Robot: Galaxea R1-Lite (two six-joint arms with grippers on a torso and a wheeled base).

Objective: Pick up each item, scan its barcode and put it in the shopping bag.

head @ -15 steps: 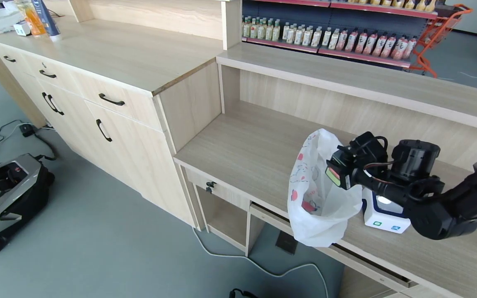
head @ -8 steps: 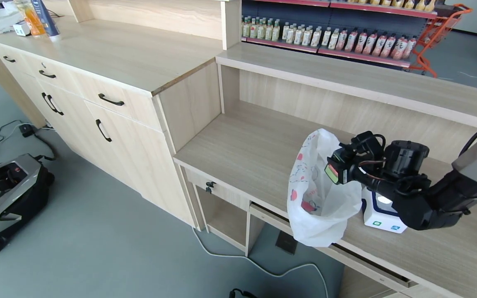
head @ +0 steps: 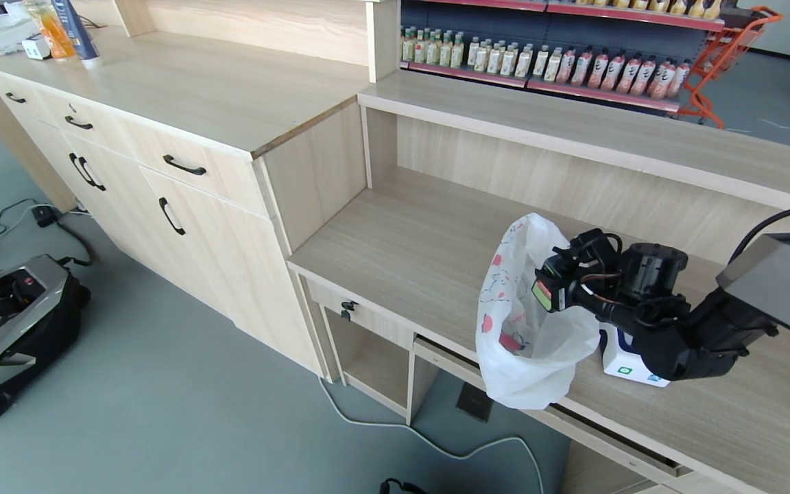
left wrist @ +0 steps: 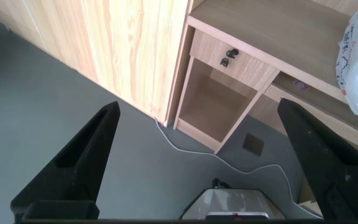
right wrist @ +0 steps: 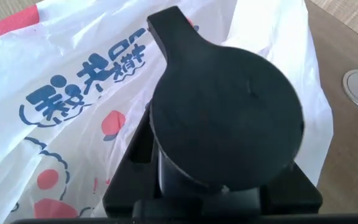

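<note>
One item matters here: a small black-capped container (head: pixel 544 295) with a green and red label, clenched in the right gripper (head: pixel 559 286) and hanging over the open mouth of the shopping bag (head: pixel 505 374), which stands on the lower counter (head: pixel 422 254). From the jaws, the bag's hollow lies at roughly seven o'clock and close beneath, so I judge the coming move to be a short lowering or drop rather than any sideways reach. I cannot make out the container's long axis with confidence; from the wrist it appears end-on, cap toward the camera. At about four o'clock from the jaws a white and blue box (head: pixel 625 363), likely the scanner, sits just beside the bag. The left gripper (left wrist: pixel 197 155) hangs over the floor with its jaws spread wide and empty, well apart, so the right arm is plainly the nearer.
</note>
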